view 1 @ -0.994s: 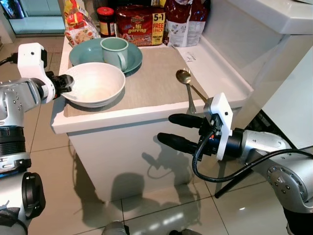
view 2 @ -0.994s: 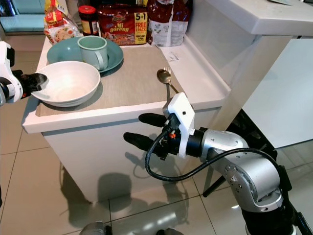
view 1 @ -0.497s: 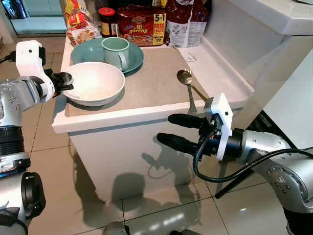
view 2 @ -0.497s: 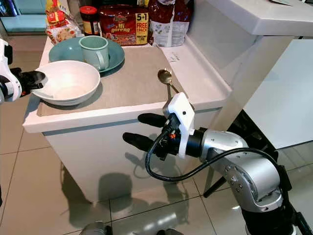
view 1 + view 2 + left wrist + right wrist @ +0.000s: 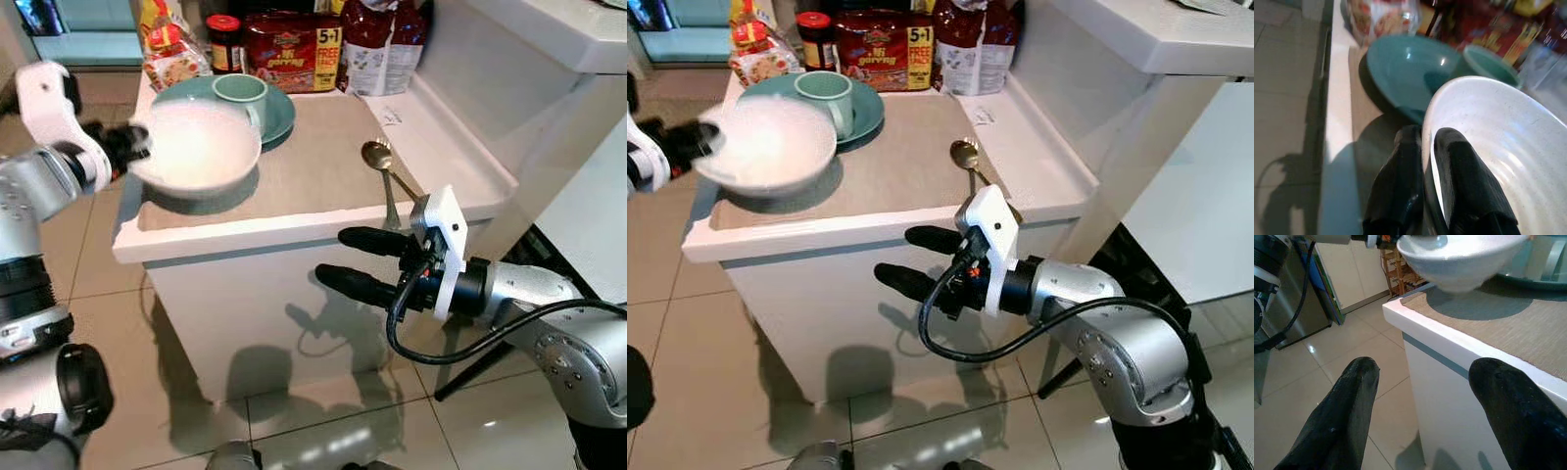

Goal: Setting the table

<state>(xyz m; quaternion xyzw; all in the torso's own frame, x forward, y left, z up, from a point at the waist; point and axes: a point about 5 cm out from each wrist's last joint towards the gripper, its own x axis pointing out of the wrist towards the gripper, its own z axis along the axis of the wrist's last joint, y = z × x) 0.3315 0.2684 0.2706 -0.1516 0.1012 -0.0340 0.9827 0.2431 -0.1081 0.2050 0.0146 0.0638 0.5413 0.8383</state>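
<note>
My left gripper [image 5: 137, 145] is shut on the near rim of a white bowl [image 5: 201, 147], one finger inside and one outside, as the left wrist view shows [image 5: 1426, 134]. The bowl hangs a little above the beige placemat [image 5: 313, 166] and casts a shadow on it. Just behind it a teal mug [image 5: 242, 90] stands on a teal plate [image 5: 279, 108]. A gold spoon [image 5: 377, 157] lies at the mat's right edge. In front of the counter's white face, higher than its top, my right gripper [image 5: 333, 257] is open and holds nothing.
Food packs [image 5: 292, 49], a red-lidded jar [image 5: 223, 39] and bags [image 5: 387, 44] line the back of the white counter [image 5: 294, 230]. A tall white unit [image 5: 549, 59] stands to the right. Tiled floor [image 5: 108, 294] lies to the left and in front.
The left gripper has lifted the bowl off the placemat and carried it slightly back, towards the plate. The right gripper has stayed where it was.
</note>
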